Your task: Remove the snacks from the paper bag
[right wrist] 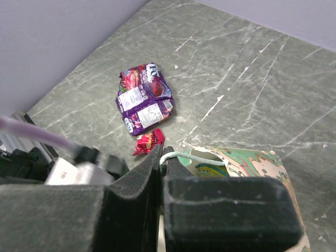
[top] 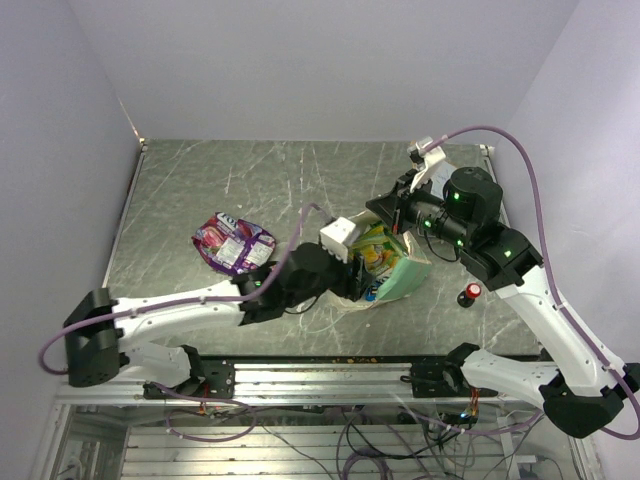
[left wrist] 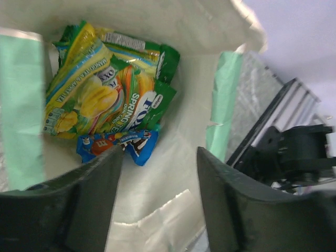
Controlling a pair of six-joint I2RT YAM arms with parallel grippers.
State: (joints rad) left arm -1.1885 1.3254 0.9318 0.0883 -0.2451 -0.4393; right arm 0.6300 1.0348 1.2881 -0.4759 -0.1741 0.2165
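The mint-green paper bag stands upright on the table, mouth facing up. My right gripper is shut on its white string handle and holds the mouth up. My left gripper is open inside the mouth, with only the cream lining between its fingers. Deep in the bag lie green-and-yellow snacks and a blue packet just past the left fingertip. Purple snacks lie outside on the table, and a small red wrapper lies beside the purple packets.
A small red-capped black knob stands on the table just right of the bag. The dark marbled table ends at walls on the left, back and right. My right arm reaches in over the bag from the right.
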